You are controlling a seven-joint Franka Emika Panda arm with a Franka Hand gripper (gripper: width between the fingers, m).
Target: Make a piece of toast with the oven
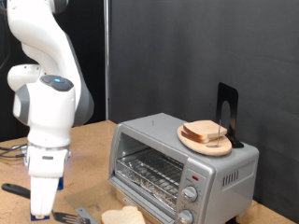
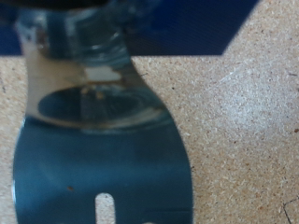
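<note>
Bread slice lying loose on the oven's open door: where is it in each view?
Exterior view: the piece of toast is at the bottom edge, just below the oven and right of the gripper.
Wrist view: not in it; a slotted metal blade fills most of it.
Shared landmark: the speckled wood table.

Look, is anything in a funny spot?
Yes. A plate of bread slices sits on top of the oven, and one slice lies bare on the oven's open door by the gripper.
</note>
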